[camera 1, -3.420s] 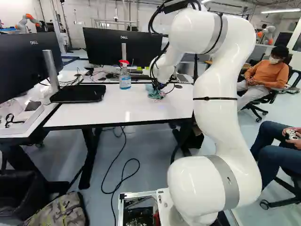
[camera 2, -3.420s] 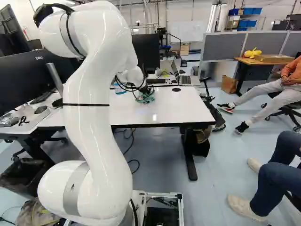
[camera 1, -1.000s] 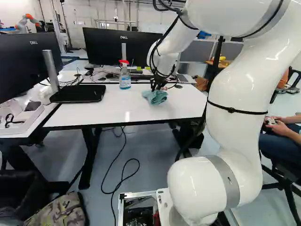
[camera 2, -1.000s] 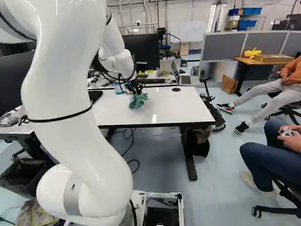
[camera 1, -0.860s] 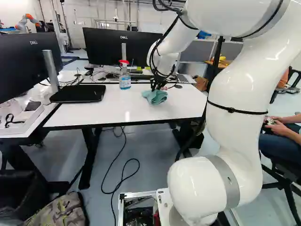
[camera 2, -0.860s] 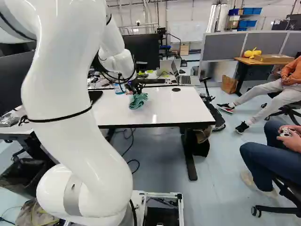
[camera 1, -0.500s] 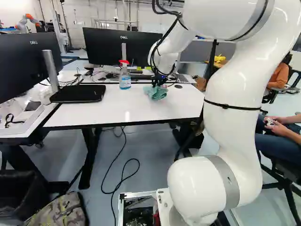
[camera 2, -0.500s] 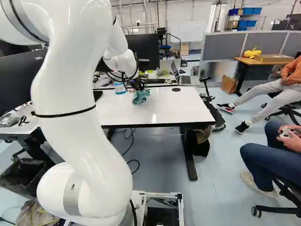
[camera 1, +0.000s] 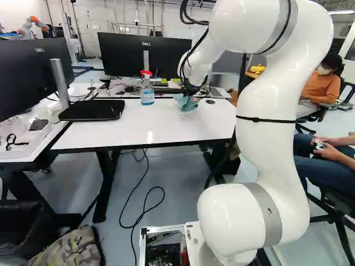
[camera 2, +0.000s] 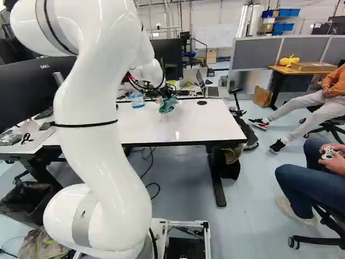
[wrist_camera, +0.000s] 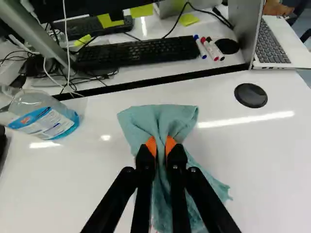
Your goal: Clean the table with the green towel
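The black hand (camera 1: 188,96) is clamped on a soft, crumpled green cloth towel (wrist_camera: 160,121).

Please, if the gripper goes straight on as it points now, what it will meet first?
Probably the white table. The towel pinched in the gripper would go along and likely touch down first. The depth of the gap is unclear.

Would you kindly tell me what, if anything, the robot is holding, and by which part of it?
The pincer holds the green towel by a gathered fold near its middle, pinched between the orange pads.
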You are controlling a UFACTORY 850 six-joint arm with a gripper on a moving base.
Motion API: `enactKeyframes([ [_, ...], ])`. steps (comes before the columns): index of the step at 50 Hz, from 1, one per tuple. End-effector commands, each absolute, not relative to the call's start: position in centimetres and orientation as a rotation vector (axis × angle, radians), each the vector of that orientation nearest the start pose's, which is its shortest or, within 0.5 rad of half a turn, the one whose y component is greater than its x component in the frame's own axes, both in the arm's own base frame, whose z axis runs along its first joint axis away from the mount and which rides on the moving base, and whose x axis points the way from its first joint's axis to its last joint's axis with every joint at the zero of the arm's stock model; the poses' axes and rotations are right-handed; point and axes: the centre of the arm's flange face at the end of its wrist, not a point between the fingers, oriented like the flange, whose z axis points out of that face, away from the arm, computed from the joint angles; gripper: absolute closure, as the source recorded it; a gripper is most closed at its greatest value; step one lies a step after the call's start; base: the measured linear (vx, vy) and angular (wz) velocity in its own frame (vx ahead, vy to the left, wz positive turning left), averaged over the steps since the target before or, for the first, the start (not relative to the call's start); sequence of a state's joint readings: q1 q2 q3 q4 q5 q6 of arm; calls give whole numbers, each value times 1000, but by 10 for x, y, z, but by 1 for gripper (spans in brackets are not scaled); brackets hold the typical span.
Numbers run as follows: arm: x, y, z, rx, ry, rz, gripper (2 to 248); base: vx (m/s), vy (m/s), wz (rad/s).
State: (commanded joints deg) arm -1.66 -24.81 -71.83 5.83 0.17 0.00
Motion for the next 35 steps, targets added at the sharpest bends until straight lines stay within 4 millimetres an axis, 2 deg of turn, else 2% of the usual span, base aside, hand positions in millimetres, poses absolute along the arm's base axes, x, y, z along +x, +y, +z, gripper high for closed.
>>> enactKeyframes([
  [14, 675, -20, 461, -2810, 188, -1336, 209, 0, 0, 0],
  [35, 686, -16, 438, -2798, 181, -1366, 209, 0, 0, 0],
])
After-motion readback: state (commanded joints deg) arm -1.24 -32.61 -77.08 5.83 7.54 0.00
